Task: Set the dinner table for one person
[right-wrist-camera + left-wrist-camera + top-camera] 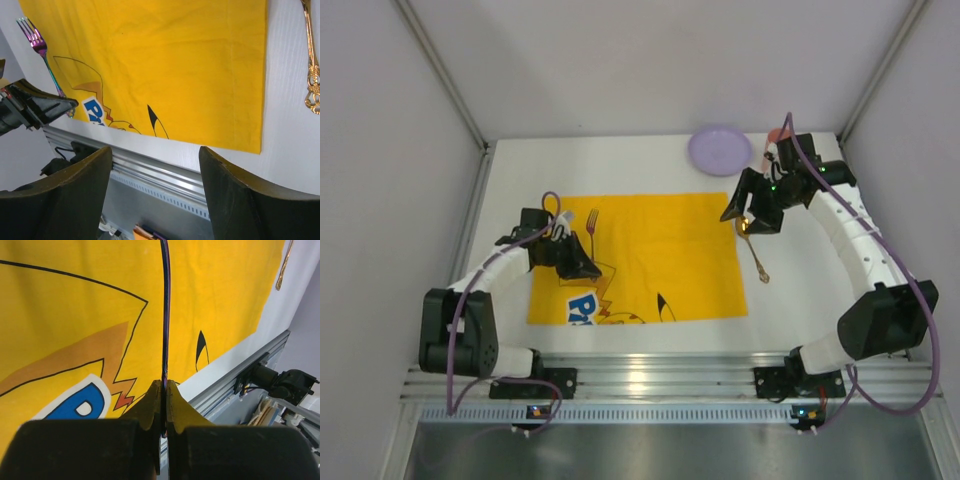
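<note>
Pale grey wall panels point(650, 60) close in the work area on three sides, with slim metal posts running up the corners. Inside them sits the dinner table point(510, 170), a large flat matte white rectangular top that fills the floor of the enclosure. A ribbed aluminium rail point(660, 380) along its near edge carries both arm bases.

A yellow cloth placemat with a cartoon print point(660, 250) lies flat on the middle of the table, with bare white showing on every side. A round lilac plate point(720, 150) sits on the white at the far right, well clear of the cloth.

The right gripper point(155, 152) hangs with its jaws wide apart and nothing between them. It is over the far end of a gold spoon with an ornate handle point(757, 255), which lies on the white just beside the mat's right edge.

The left gripper point(164, 385) is pinched tight on the thin handle of an iridescent purple metal fork point(37, 42). The tines are at the mat's far left edge, but I cannot tell whether they touch the surface.
</note>
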Controlling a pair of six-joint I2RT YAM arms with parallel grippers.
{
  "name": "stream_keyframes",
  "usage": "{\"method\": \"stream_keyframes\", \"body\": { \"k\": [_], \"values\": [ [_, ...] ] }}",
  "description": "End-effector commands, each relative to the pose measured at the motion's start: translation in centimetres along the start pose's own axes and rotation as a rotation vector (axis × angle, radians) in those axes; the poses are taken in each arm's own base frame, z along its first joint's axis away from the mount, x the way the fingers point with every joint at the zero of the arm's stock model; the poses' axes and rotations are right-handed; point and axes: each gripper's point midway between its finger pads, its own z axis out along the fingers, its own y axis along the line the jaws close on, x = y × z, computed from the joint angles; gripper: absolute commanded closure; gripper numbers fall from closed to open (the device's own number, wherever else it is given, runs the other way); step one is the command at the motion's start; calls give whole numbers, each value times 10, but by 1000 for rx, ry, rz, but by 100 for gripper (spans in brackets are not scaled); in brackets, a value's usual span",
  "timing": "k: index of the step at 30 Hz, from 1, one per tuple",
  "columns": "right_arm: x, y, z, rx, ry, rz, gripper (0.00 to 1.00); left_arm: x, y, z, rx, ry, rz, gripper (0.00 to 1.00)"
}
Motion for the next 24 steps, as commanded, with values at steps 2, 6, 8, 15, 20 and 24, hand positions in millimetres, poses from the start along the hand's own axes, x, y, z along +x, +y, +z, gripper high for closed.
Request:
{"method": "stream_keyframes", "body": {
  "k": [2,6,8,15,20,24],
  "values": [
    [-7,6,-3,-29,-18,-18,30,-12,2,-5,65,35,-23,100],
    [-4,4,-2,-28,-13,-17,30,-18,16,-1,29,81,-61,100],
    [-2,3,-1,-25,-10,-20,30,-23,20,-4,52,85,-113,100],
    [-1,0,3,-13,3,-16,30,-21,32,-6,12,115,-181,95],
    [-1,-3,7,-5,10,-12,30,-16,44,-17,-112,124,-184,61],
    [-1,-4,10,-1,19,-12,30,-19,57,-26,-217,107,-181,2]
  ]
}}
